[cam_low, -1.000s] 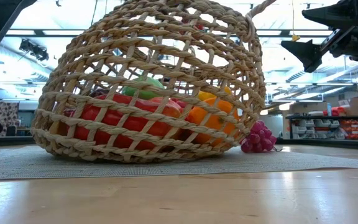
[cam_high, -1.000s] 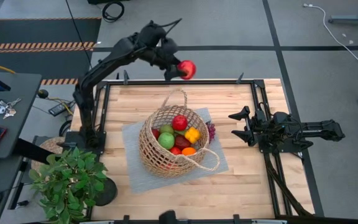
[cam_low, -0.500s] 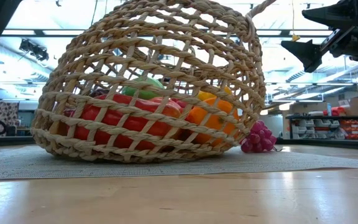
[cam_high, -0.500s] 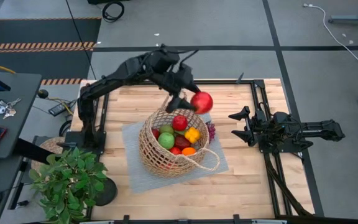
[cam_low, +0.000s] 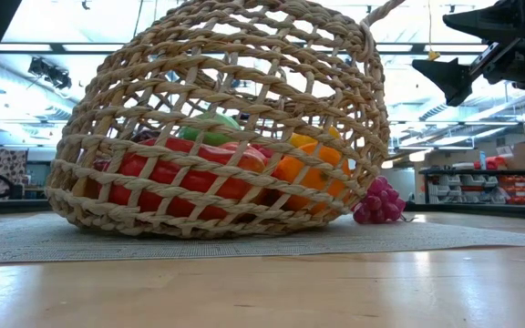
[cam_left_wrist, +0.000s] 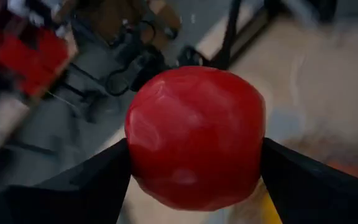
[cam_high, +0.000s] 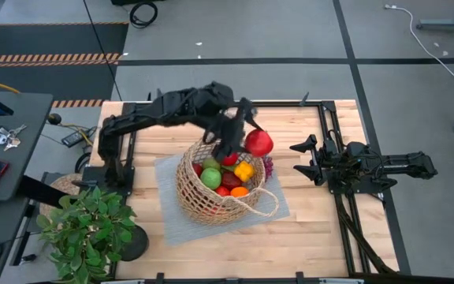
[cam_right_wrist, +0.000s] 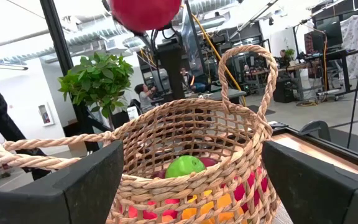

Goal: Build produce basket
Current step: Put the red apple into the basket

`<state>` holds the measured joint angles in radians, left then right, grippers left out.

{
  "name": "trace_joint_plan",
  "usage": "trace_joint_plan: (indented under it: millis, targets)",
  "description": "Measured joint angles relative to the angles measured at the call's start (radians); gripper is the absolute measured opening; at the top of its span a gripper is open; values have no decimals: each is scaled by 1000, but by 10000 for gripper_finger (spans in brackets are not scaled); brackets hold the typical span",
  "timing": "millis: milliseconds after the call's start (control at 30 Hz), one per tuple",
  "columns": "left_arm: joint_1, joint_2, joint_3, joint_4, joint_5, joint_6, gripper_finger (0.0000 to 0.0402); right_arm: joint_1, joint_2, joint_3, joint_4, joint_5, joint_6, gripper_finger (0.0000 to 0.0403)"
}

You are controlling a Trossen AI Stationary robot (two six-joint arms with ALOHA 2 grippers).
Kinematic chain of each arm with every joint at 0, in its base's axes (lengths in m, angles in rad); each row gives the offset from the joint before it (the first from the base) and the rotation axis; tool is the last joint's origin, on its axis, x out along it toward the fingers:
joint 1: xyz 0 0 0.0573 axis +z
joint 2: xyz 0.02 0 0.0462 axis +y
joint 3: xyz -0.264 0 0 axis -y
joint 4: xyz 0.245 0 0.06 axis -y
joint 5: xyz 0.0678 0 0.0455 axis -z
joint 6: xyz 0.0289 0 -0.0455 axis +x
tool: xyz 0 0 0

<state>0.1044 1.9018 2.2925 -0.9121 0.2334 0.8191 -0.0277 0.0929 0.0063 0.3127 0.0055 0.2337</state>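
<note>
Left gripper (cam_high: 252,142) is carrying a red apple (cam_high: 258,143) over the wicker basket (cam_high: 219,186).

From above, the apple is hanging at the basket's far-right rim, pinched between the left fingers; inside are a green apple (cam_high: 211,177), a yellow pepper (cam_high: 244,170) and an orange (cam_high: 240,191), all sitting on the grey mat (cam_high: 172,221); right gripper (cam_high: 304,159) is waiting spread wide, off to the right. At table level, purple grapes (cam_low: 379,200) are lying against the basket's base. The left wrist camera is showing the apple clamped between both fingers (cam_left_wrist: 92,186). The right wrist camera is looking at the basket with the apple above its rim, a potted plant (cam_right_wrist: 98,78) beyond.
</note>
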Motion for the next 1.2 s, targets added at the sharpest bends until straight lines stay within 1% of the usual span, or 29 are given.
trace_joint_plan:
  millis: [67,167,233,300,367,567,633,767,833,867,933,1033,1133,1200]
  targets:
    - [-38,0,0,-22,-99,166,325,0,0,0,0,0,0,384]
    - [-101,0,0,-25,-305,371,325,0,0,0,0,0,0,384]
    - [-138,0,0,-23,-430,482,325,0,0,0,0,0,0,384]
    - [-168,0,0,-22,-524,560,325,0,0,0,0,0,0,384]
    - [-192,0,0,-21,-588,611,325,0,0,0,0,0,0,384]
    - [-255,0,0,-21,-736,747,325,0,0,0,0,0,0,384]
    - [-268,0,0,-20,-749,778,325,0,0,0,0,0,0,384]
    - [-277,0,0,-20,-755,784,325,0,0,0,0,0,0,384]
    - [-277,0,-1,-20,-757,764,325,0,0,0,0,0,0,384]
    - [-276,0,-1,-18,-756,724,325,0,0,0,0,0,0,384]
    - [-266,0,-1,-2,-746,573,326,0,0,0,0,0,0,384]
    - [-235,0,-1,14,-725,276,328,0,0,0,0,0,0,384]
    - [-203,-9,-3,-18,-631,55,330,0,0,0,0,0,0,384]
    - [-184,-20,-2,-10,-509,-62,330,0,0,0,0,0,0,384]
